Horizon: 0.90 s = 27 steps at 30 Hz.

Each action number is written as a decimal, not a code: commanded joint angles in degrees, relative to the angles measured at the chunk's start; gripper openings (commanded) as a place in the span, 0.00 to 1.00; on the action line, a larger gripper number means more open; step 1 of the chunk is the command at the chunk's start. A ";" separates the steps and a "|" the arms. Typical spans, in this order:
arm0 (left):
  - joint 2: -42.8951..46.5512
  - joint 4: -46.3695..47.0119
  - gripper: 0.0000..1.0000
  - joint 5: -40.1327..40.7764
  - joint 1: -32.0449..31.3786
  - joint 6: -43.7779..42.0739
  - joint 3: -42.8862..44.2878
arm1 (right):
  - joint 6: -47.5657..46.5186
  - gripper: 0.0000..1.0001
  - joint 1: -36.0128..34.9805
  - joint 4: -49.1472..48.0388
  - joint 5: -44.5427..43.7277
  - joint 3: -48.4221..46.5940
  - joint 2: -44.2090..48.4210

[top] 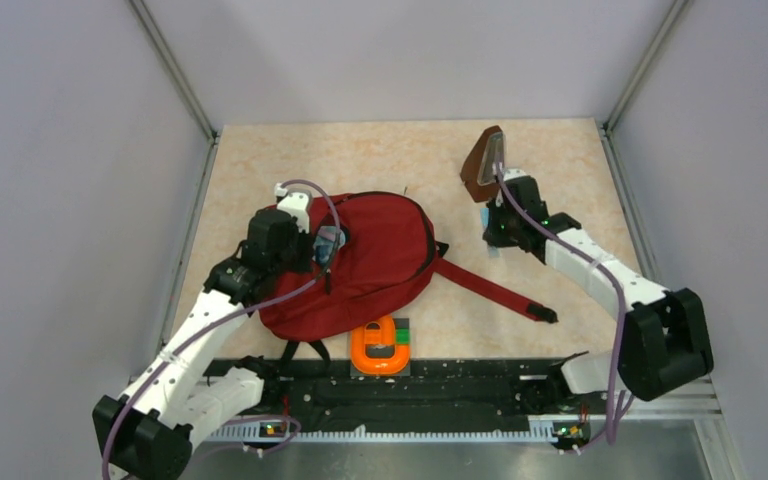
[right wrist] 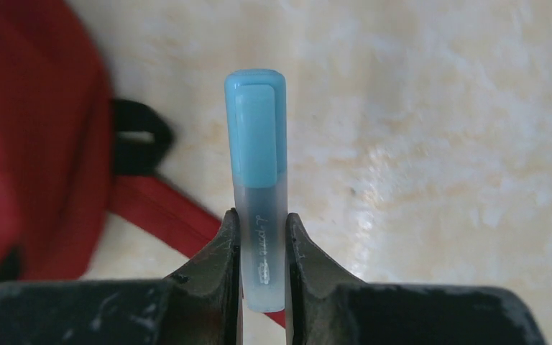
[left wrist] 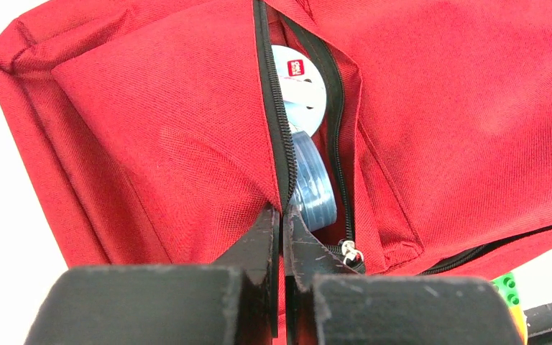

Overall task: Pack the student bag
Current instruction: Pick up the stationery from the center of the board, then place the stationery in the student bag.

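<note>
Item: student bag (top: 380, 260), flat on table (top: 380, 150), left of centre, pocket unzipped. Grips: left claw (left wrist: 282, 233) pinched on the pocket's zipper edge; right claw (right wrist: 262, 241) closed on blue highlighter (right wrist: 259, 136), well apart from bag. Step: highlighter pickup. Next, likely: carry to opening, insert.

Beige table (top: 560, 170) — student bag (top: 380, 260), brown item (top: 480, 165), orange horseshoe piece (top: 380, 350).

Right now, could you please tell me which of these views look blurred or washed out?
Right wrist view: the blue highlighter in the right claw is sharp, while the student bag behind is blurred. Left wrist view: the red weave is crisp, but the table is blown out to white. Top external view: evenly lit, with only soft shadows.
</note>
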<state>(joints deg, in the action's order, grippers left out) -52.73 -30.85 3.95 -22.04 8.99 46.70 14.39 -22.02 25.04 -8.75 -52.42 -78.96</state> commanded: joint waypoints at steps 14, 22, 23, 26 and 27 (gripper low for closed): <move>-3.77 8.61 0.00 -3.59 0.59 13.05 -1.58 | -2.28 0.00 -13.81 -2.26 40.98 -40.66 -27.59; -1.77 8.33 0.00 -5.87 0.56 19.12 -1.68 | -0.82 0.00 -17.60 14.58 48.00 -54.11 -36.62; -1.75 7.48 0.00 -5.77 0.57 19.35 -1.09 | -1.39 0.00 -18.21 15.82 48.30 -54.10 -36.68; -1.72 4.77 0.00 -5.92 0.59 19.75 -0.27 | -1.73 0.00 -19.81 18.25 50.57 -55.00 -38.05; -1.52 4.07 0.00 -6.33 0.55 19.82 -0.20 | -1.74 0.00 -20.20 19.60 51.00 -56.05 -38.98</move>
<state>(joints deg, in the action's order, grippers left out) -55.68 -25.93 -0.19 -21.45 26.17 44.34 13.08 -39.68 37.32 37.36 -103.68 -116.09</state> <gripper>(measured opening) 0.015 0.152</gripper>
